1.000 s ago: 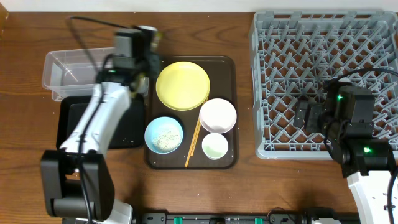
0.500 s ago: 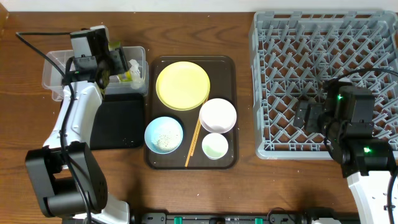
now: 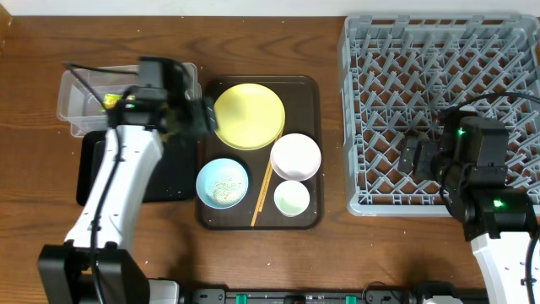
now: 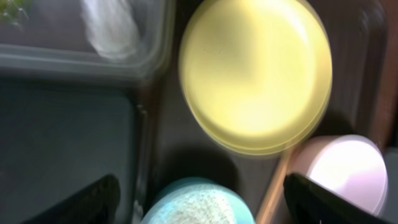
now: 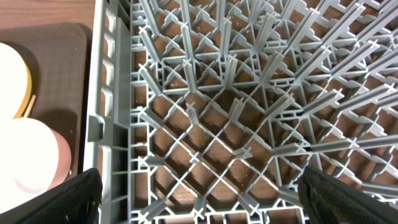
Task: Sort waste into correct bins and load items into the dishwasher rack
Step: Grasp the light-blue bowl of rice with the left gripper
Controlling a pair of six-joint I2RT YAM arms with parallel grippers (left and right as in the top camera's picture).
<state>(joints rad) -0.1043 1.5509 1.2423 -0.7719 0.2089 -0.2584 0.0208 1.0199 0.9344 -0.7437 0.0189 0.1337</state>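
My left pincer (image 3: 196,118) hangs spread wide and empty over the border between the clear tub (image 3: 69,108) and the brown serving tray (image 3: 312,89), just beside the yellow plate (image 3: 248,116). The green-and-yellow wrapper (image 3: 110,100) lies inside the tub. A blurred white smear there in my left wrist view is probably the tissue (image 4: 112,25). On the serving tray sit the white bowl (image 3: 295,156), the small cup (image 3: 292,198), the chopsticks (image 3: 263,192) and the light blue bowl (image 3: 202,179), with rice grains (image 3: 226,184) in it. The black tray (image 3: 173,173) lies under my arm. My right pincer (image 5: 205,205) is spread, empty, above the grey rack (image 3: 439,51).
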